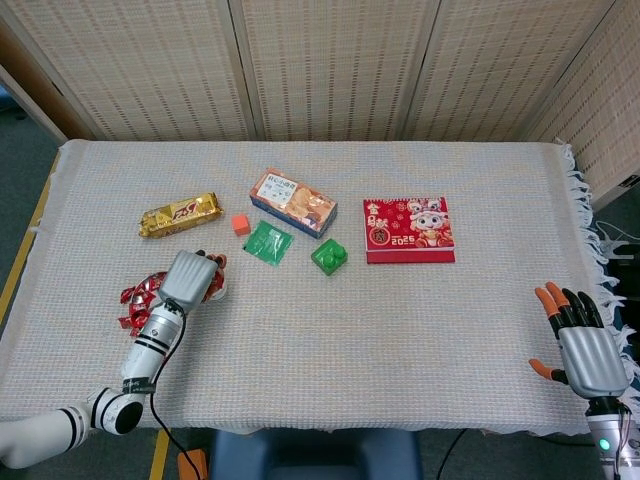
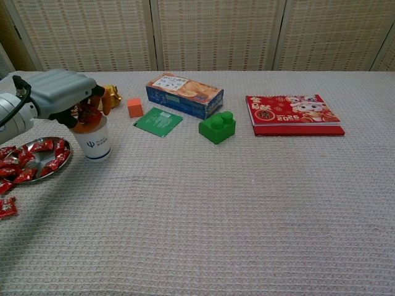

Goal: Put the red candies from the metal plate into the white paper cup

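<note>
The white paper cup [image 2: 95, 143] stands just right of the metal plate [image 2: 41, 158], which holds several red candies [image 2: 13, 169]. My left hand [image 2: 60, 91] hovers over the cup's mouth with its fingertips [image 2: 100, 92] spread. A red candy [image 2: 87, 113] shows at the cup's rim still between them. In the head view the left hand [image 1: 189, 277] covers most of the cup [image 1: 218, 288], with the candies [image 1: 136, 297] to its left. My right hand [image 1: 585, 350] hovers open at the table's near right corner, holding nothing.
One red candy [image 2: 7, 206] lies on the cloth in front of the plate. Behind the cup are a gold snack bar [image 1: 179, 213], an orange cube [image 1: 240, 224], a green packet [image 1: 268, 242], a biscuit box [image 1: 293, 201], a green brick [image 1: 329, 256] and a red calendar [image 1: 408, 229].
</note>
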